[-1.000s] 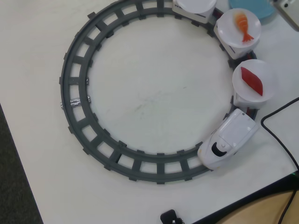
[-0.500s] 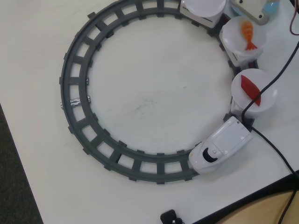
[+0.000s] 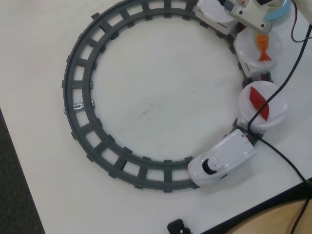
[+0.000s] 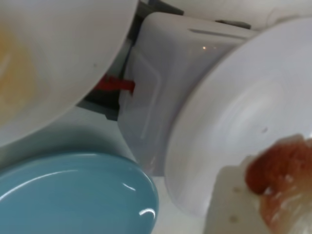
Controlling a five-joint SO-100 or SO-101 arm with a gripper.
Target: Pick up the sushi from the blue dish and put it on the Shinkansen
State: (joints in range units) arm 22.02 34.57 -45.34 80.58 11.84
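You have a white worktop point(image 3: 146, 105) filling most of the overhead view, matt and evenly lit, with faint grey scuffs near its middle; its left edge runs on a slant, and beyond it you see dark grey floor point(image 3: 14, 195), carpet-like in texture; at the lower right the worktop ends along a dark edge, and past that a pale wooden surface point(image 3: 287, 219) shows in the corner; light is soft and diffuse, throwing only weak shadows; in the wrist view the surroundings are too blurred and too close for you to read.
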